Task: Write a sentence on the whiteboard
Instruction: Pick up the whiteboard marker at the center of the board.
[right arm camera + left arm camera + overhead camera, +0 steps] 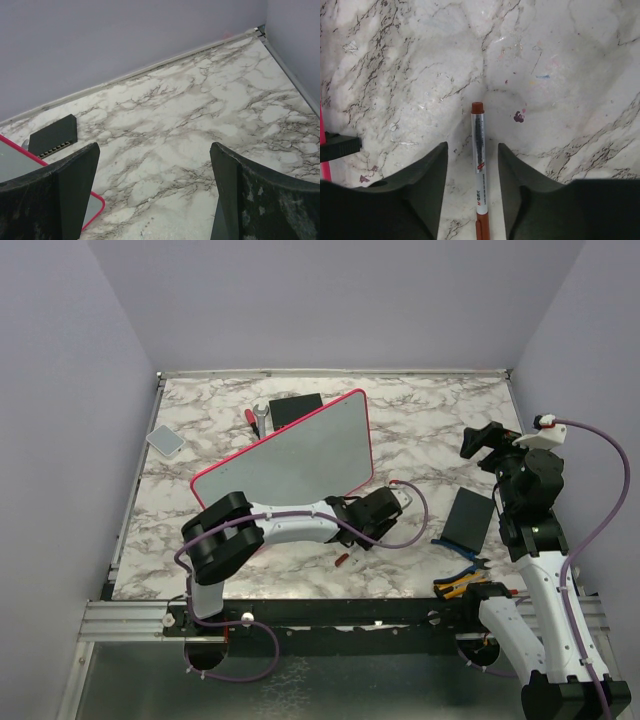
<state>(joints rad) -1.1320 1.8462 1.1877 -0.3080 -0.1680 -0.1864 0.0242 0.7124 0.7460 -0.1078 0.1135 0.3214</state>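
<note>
The whiteboard, pale grey with a pink-red frame, lies slanted in the middle of the marble table. Its surface looks blank and no sentence shows on it. A white marker with red-brown ends lies flat on the table. My left gripper is open, low over the marker, one finger on each side and neither touching it. In the top view the left gripper is just in front of the board's near right corner. My right gripper is open and empty, raised at the right. A board corner shows there.
A dark flat pad and a red-handled wrench lie behind the board. A small grey square is at the far left. Another dark pad and pliers lie near the right arm's base. The board's black foot is left of my left fingers.
</note>
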